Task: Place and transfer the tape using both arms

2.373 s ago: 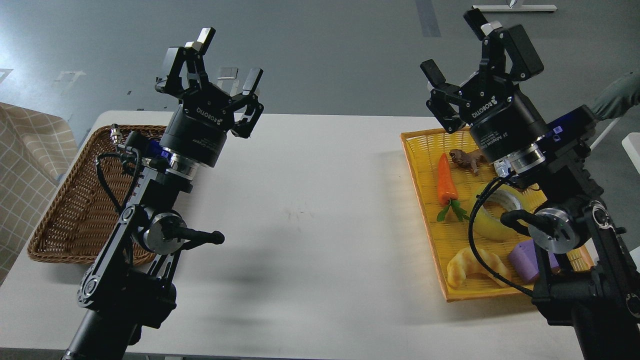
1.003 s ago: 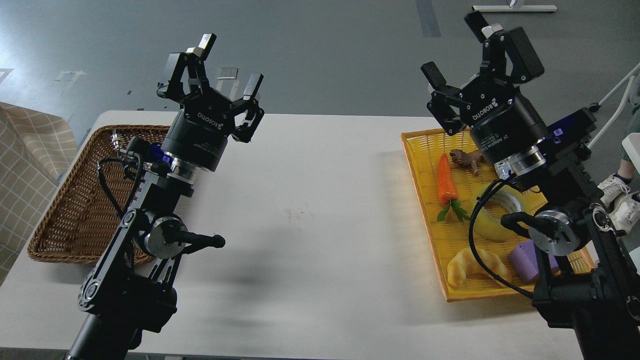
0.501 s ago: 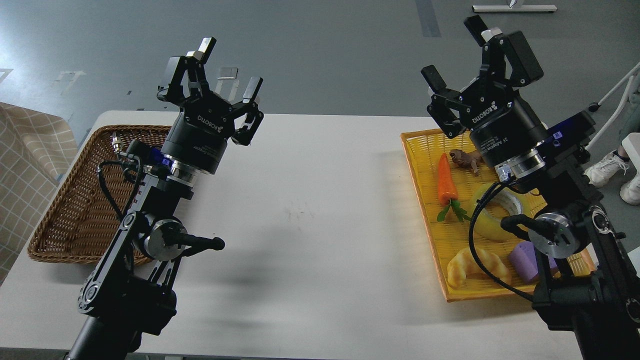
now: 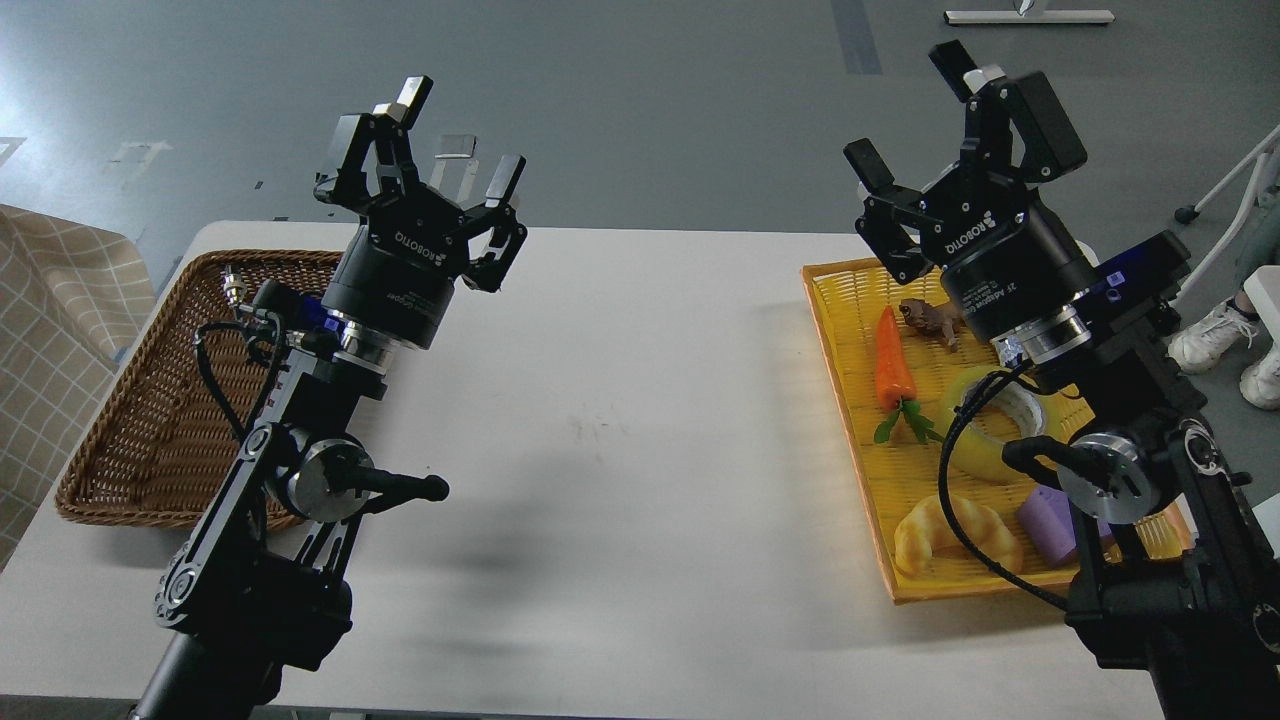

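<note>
While both spread wide: left gripper [image 4: 455,140] over table's [image 4: 640,420] far edge, right gripper [image 4: 915,115] beyond yellow tray [image 4: 850,420], tape [image 4: 985,440] inside.

Two black jointed arms are seen, each built of slotted metal links joined by round silver discs. The left gripper [image 4: 455,135] and the right gripper [image 4: 920,115] are made of black linkage fingers on thick cylindrical bodies, on which "ROBOTIQ" is printed in white. A silver ring and a small blue-lit module are fitted below each body. Black cables are looped along both arms, and light pads are seen at some fingertips [image 4: 412,92].
</note>
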Robot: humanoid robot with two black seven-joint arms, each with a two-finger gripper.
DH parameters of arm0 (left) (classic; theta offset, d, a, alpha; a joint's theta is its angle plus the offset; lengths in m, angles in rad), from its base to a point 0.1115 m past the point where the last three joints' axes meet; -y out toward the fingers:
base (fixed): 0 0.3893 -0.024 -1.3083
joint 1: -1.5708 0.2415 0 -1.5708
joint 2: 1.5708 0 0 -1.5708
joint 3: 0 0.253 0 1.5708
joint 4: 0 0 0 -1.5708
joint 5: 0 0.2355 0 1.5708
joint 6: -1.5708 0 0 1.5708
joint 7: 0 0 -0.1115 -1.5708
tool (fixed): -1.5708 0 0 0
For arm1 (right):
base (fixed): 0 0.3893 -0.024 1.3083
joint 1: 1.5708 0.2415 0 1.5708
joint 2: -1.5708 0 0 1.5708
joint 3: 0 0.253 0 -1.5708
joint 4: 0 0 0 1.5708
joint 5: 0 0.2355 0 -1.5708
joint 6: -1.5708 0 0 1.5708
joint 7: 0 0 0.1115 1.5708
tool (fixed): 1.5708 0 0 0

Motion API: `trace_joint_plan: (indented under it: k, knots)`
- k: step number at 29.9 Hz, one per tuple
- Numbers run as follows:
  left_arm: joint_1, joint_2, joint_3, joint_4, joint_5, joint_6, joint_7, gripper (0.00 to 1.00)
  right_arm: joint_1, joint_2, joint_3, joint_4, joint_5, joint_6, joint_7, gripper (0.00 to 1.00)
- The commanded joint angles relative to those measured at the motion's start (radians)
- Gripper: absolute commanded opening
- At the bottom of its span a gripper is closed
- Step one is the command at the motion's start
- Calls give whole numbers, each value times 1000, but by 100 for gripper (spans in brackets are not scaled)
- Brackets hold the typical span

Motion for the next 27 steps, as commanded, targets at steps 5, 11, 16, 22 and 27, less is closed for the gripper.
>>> trace_joint_plan:
  k: [5, 11, 16, 22, 27]
  knots:
    - [1, -4, 0, 0, 0, 2, 0, 98, -1, 0, -1, 0, 1, -1, 1, 100]
    - [1, -4, 0, -1, 0, 2, 0, 98, -1, 0, -1, 0, 1, 1, 1, 100]
    - [-4, -4, 0, -1, 0, 2, 0, 98, 5, 0, -1, -2, 1, 1, 1, 100]
    - [-13, -4, 0, -1, 0, 2, 0, 98, 8, 0, 2, 6, 4, 1, 1, 100]
    - [-17, -4, 0, -1, 0, 2, 0, 98, 11, 0, 2, 28, 4, -2, 1, 100]
